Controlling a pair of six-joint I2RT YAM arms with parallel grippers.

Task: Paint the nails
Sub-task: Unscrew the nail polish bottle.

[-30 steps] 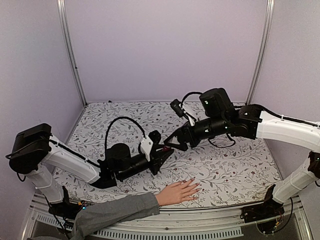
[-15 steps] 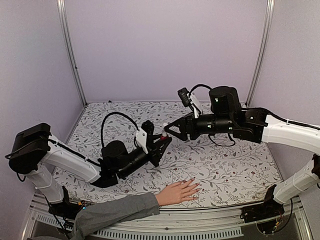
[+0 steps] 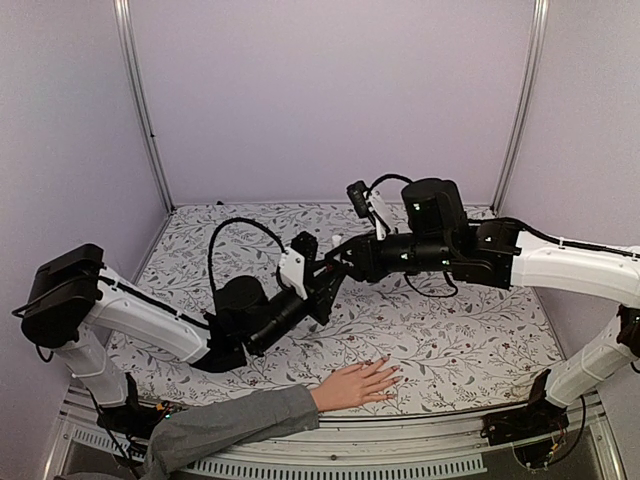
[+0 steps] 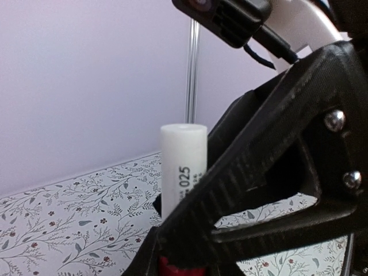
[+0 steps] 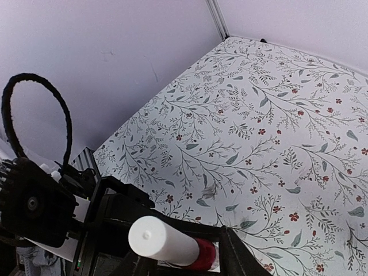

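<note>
My left fingers [image 3: 326, 284] clamp the small red bottle [image 5: 198, 254]. My right fingers [image 5: 244, 256] flank its white cap [image 4: 183, 167]; whether they grip it I cannot tell. A skewed twist could spill polish. The tiny oval nails [image 3: 392, 375] lie at the table's [image 3: 470, 330] near edge.

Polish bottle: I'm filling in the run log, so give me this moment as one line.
left gripper: shut on polish bottle | right gripper: at white cap, grip unclear | hand: flat, near edge

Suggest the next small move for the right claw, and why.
Probably close the right claw firmly on the white cap, then twist it off. The left claw grips the red bottle, its cap on, and the right claw sits right at that cap; whether it pinches yet is unclear.
</note>
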